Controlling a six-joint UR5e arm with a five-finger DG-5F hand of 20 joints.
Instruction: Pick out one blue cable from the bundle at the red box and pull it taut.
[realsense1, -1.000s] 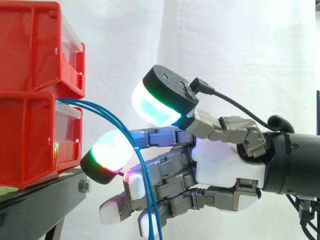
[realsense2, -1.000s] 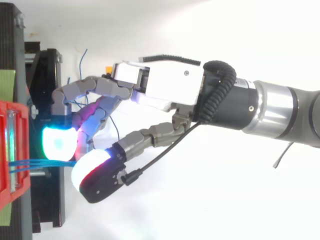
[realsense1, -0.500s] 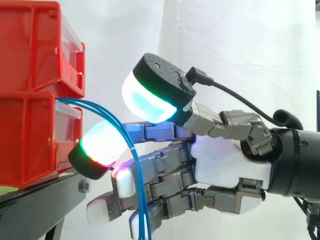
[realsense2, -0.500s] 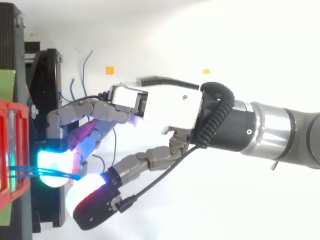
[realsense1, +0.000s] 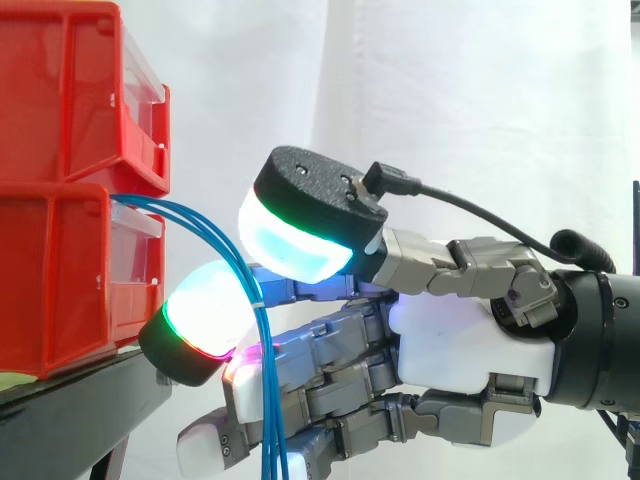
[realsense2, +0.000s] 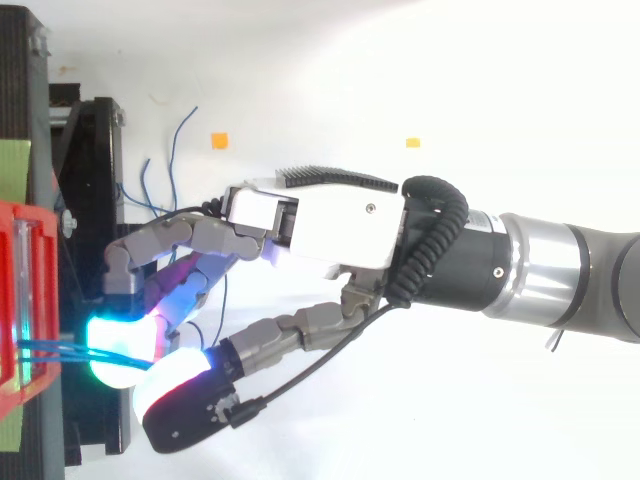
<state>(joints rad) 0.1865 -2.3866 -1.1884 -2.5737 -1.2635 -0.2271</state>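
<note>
Behind, a white curtain (realsense1: 480, 100) fills the background. Two red bins (realsense1: 60, 190) sit stacked at the left on a black stand (realsense1: 80, 400). From the right, the arm (realsense2: 560, 270) reaches level toward them and ends in the hand (realsense1: 460, 340), palm side-on, its fingers curled toward the lower bin. The thumb pad (realsense1: 290, 245), glowing cyan with a green edge, sits just above a finger pad (realsense1: 205, 305) glowing green and red. From above, these two pads overlap without touching just beside the bin front. A few blue cables (realsense1: 262, 345) leave the front of the lower bin, arc over to the right, pass between the two pads and drop straight down across the other fingers. So the hand is not closed in a pinch on the cables. Loose blue strands (realsense2: 182, 135) lie on the white floor near the stand, with two small orange marks (realsense2: 219, 140) further out.
</note>
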